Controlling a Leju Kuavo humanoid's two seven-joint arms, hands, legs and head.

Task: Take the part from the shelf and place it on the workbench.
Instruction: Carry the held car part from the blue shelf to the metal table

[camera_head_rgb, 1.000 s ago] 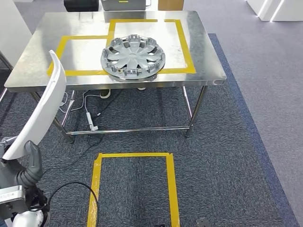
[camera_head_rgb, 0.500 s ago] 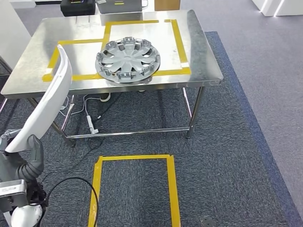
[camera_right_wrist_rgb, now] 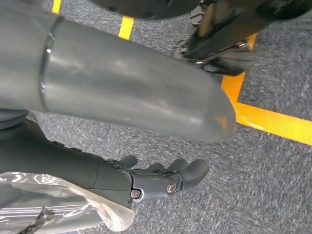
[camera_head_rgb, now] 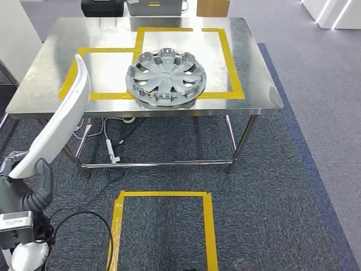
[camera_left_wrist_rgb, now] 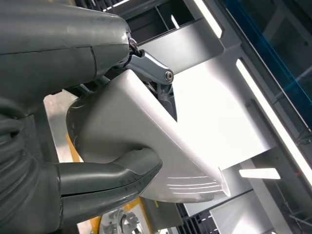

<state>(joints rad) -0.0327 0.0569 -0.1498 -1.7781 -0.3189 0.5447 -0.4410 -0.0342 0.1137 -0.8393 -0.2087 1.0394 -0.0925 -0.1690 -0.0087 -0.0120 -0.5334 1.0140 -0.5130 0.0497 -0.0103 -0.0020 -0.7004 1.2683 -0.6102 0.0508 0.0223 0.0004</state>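
My left hand point(camera_head_rgb: 31, 195) grips the lower end of a long, curved white part point(camera_head_rgb: 64, 121) at the left of the head view. The part slants up, and its upper tip overlaps the near left corner of the steel workbench point(camera_head_rgb: 255, 84). In the left wrist view the thumb point(camera_left_wrist_rgb: 110, 178) presses under the white part point(camera_left_wrist_rgb: 140, 122), with the fingers over it. My right hand point(camera_right_wrist_rgb: 162, 178) hangs over grey carpet, fingers stretched out and holding nothing.
A silver hubcap point(camera_head_rgb: 167, 76) lies on the workbench across its yellow tape rectangles. Cables and a power strip point(camera_head_rgb: 108, 147) lie under the bench. A yellow tape square point(camera_head_rgb: 163, 195) marks the carpet in front. Dark cases point(camera_head_rgb: 102, 7) stand beyond the far edge.
The camera has moved, so the bench now sits further right and fuller in the picture. The white part stays in my left hand, held the same way.
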